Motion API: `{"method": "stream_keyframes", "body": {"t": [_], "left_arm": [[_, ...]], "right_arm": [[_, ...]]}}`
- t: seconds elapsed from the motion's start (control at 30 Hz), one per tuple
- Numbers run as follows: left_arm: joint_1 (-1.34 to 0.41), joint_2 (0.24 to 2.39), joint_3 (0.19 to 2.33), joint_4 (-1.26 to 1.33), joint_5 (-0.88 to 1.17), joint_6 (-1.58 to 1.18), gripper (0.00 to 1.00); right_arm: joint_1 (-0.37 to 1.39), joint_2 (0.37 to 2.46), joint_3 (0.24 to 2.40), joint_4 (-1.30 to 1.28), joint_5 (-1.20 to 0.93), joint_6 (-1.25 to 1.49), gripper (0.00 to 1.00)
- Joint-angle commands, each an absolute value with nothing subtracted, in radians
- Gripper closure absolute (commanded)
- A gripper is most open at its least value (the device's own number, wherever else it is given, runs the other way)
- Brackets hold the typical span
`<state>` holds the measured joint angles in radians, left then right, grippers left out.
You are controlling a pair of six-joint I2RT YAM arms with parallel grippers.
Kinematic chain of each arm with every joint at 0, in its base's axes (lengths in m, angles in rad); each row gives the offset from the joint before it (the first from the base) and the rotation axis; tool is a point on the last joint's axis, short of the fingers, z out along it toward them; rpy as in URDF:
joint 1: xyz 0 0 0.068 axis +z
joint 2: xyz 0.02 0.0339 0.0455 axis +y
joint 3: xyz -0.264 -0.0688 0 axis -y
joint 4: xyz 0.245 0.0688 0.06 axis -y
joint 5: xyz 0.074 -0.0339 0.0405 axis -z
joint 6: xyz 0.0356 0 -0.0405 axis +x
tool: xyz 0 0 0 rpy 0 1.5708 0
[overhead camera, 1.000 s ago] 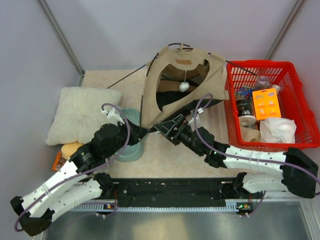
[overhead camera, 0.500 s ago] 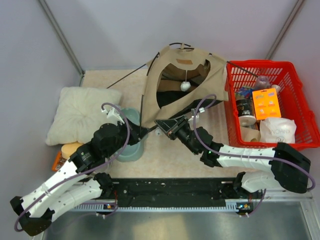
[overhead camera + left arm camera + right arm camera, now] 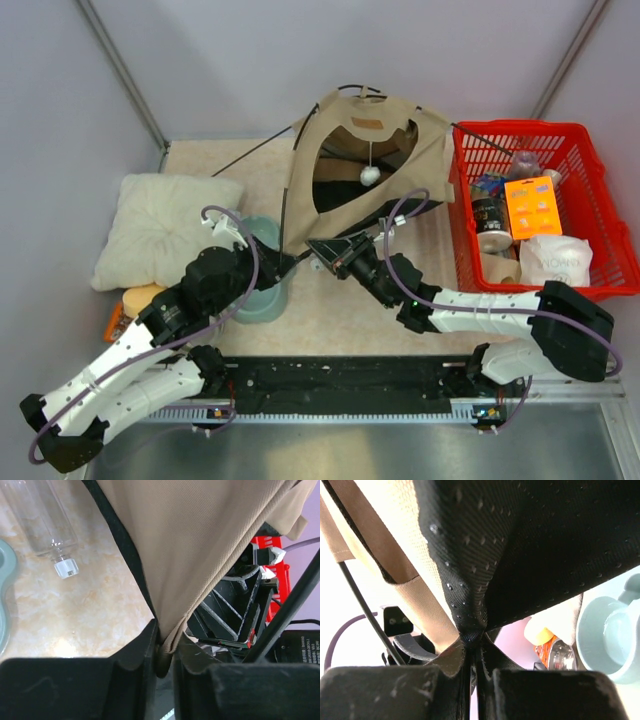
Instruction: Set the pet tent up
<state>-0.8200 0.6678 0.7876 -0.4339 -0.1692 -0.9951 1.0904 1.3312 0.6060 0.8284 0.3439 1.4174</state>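
Top external: pet tent [image 3: 305, 172] brown patch [image 3: 367, 124] unreadable; left pincer [image 3: 164, 650] loosening, right pincer [image 3: 472, 652] clenched on tent fabric.

Left tool [image 3: 165, 652]: jaws starting to open; right tool [image 3: 472, 650]: jaws tight, tips close together.

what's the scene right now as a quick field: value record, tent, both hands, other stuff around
tent: pet tent partly raised at the far middle of the table, doorway visible, white ball hanging in it
left hand: starting to open on the tent's tan hem
right hand: shut on the tent's black lining
hand spacing: close together at the tent's near edge
left of tent: cream pillow, teal bowl
right of tent: red basket holding packaged items
loose: clear bottle lying on its side
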Motion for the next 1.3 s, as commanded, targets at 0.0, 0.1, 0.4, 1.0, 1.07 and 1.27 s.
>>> {"method": "stream_keyframes", "body": {"t": [0.0,0.1,0.4,1.0,1.07,1.27], "left_arm": [[-0.821,0.676,0.819,-0.388,-0.155,-0.980,0.75],[-0.822,0.676,0.824,-0.388,-0.169,-0.973,0.63],[-0.821,0.672,0.831,-0.373,-0.205,-0.948,0.44],[-0.821,0.644,0.735,-0.224,-0.324,-1.034,0.44],[-0.821,0.647,0.726,-0.204,-0.331,-1.037,0.44],[-0.821,0.649,0.723,-0.202,-0.393,-1.028,0.44]], "right_arm": [[1.129,1.327,0.660,0.810,0.285,1.390,1.00],[1.140,1.304,0.683,0.740,0.293,1.359,1.00],[1.144,1.296,0.684,0.710,0.293,1.359,1.00],[1.146,1.367,0.681,0.853,0.235,1.419,1.00],[1.144,1.374,0.684,0.862,0.226,1.420,1.00],[1.144,1.379,0.686,0.848,0.203,1.436,1.00]]}}
